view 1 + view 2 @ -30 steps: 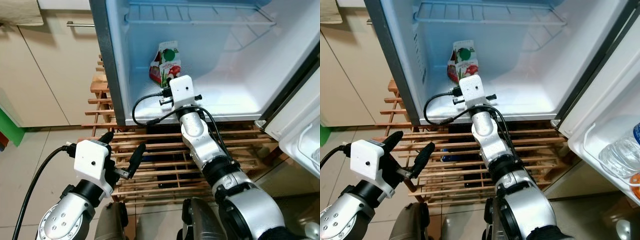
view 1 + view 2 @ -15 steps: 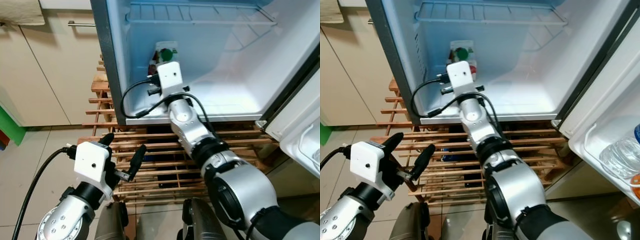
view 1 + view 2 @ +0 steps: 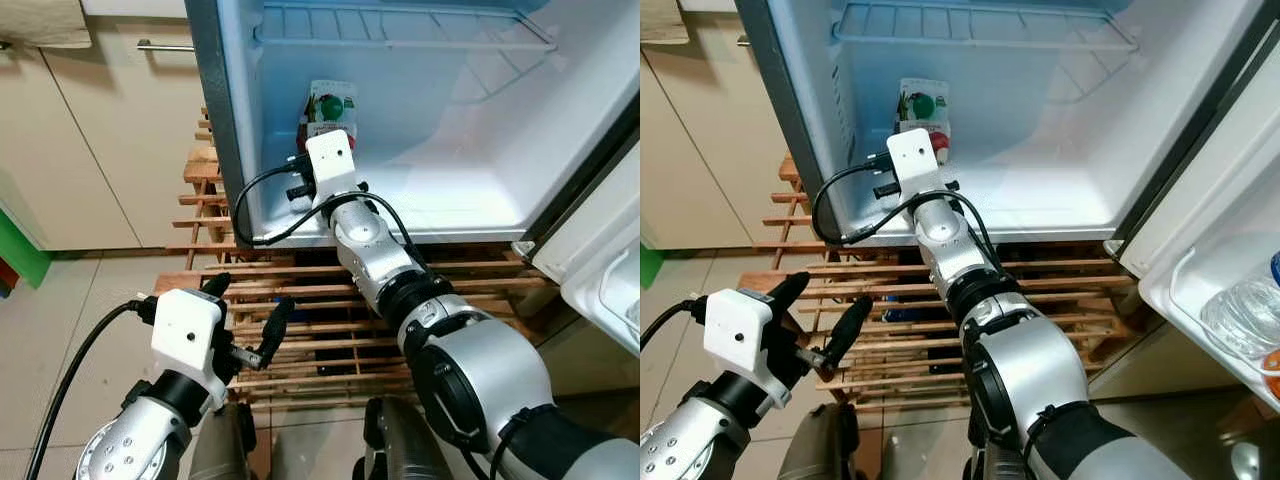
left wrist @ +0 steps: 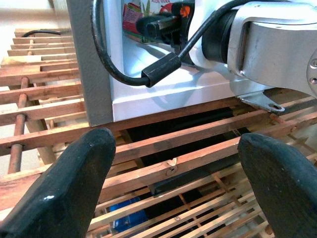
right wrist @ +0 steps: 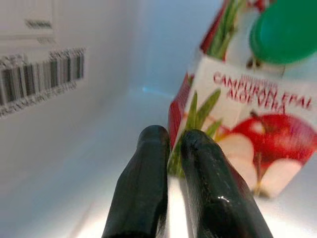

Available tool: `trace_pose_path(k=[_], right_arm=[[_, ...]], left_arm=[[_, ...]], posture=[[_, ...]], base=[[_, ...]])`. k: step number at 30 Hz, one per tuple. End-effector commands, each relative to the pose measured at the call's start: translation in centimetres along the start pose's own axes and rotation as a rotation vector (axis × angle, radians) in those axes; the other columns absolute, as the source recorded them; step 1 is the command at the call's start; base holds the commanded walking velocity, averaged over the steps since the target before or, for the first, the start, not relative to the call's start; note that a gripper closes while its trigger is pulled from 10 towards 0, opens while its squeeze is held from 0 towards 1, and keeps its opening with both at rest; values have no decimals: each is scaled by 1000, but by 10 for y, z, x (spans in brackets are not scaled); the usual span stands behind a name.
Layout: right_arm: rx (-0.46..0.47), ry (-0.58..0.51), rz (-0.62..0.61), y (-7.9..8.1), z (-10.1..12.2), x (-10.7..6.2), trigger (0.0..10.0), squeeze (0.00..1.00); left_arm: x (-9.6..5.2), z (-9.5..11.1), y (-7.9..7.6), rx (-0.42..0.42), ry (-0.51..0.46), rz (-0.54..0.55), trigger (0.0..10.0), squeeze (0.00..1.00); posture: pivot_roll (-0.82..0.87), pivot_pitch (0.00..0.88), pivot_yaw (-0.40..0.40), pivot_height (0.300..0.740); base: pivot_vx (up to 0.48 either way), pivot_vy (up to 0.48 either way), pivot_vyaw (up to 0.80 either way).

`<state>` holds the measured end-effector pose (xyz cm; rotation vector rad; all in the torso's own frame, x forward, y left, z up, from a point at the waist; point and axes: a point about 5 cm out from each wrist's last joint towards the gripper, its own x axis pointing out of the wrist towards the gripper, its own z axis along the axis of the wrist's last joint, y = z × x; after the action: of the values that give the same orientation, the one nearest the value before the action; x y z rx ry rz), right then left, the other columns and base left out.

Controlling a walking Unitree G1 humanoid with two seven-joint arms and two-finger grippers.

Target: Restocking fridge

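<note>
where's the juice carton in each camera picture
Left eye view: juice carton at the back left of the fridge floor, just beyond the right arm's camera box.
Right eye view: same spot, upper left of centre.
Left wrist view: a sliver at the top edge.
Right wrist view: close up beside the right claw.
Shared landmark: its green cap, in all but the left wrist view.

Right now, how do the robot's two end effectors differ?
The right end effector reaches into the fridge beside the juice carton, fingers together. The left end effector hovers outside over the wooden rack, fingers spread wide. Both have two black fingers and hold nothing.
</note>
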<state>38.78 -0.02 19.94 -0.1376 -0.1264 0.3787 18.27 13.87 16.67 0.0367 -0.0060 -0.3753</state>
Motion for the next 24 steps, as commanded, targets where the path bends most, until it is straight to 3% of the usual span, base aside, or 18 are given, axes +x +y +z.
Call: trace_pose_path(k=[1,7,8,9,10,11,13,17,18,20,24], right_arm=[[-11,-92,13,1,12,0,10000,0],[71,-135,-45,-17,-6,-16,10000,0],[83,-175,-77,-23,-13,-27,10000,0],[83,-175,-77,-23,-13,-27,10000,0],[90,-199,-107,-31,-21,-45,10000,0],[90,-199,-107,-31,-21,-45,10000,0],[126,-161,-126,-39,-39,-71,10000,0],[120,-97,-147,-48,-61,-89,10000,0],[117,-55,-171,-55,-74,-102,10000,0],[115,-43,-176,-58,-78,-106,10000,0],[120,-20,-213,-76,-85,-130,10000,0]], left_arm=[[2,2,-3,-2,-12,-1,10000,0],[9,-5,-4,-11,-17,6,10000,0],[11,-7,1,0,-20,33,10000,0],[11,-7,1,0,-20,33,10000,0],[13,-7,5,-13,-28,52,10000,0],[13,-7,5,-13,-28,52,10000,0],[18,-13,7,-29,-26,58,10000,0],[29,-22,13,-71,-14,99,10000,0],[30,-31,22,-110,20,168,10000,0],[31,-35,25,-121,34,187,10000,0],[35,-41,36,-40,39,230,10000,0]], posture=[[128,146,-74,612],[76,99,-89,612],[50,61,-87,612],[50,61,-87,612],[25,23,-85,612],[25,23,-85,612],[2,0,-74,612],[-20,0,-57,612],[-42,0,-36,612],[-42,0,-36,612],[-67,0,-4,612]], base=[[0,0,0],[0,0,0],[0,0,0],[0,0,0],[0,0,0],[0,0,0],[0,0,0],[0,0,0],[0,0,0],[0,0,0],[0,0,0]])
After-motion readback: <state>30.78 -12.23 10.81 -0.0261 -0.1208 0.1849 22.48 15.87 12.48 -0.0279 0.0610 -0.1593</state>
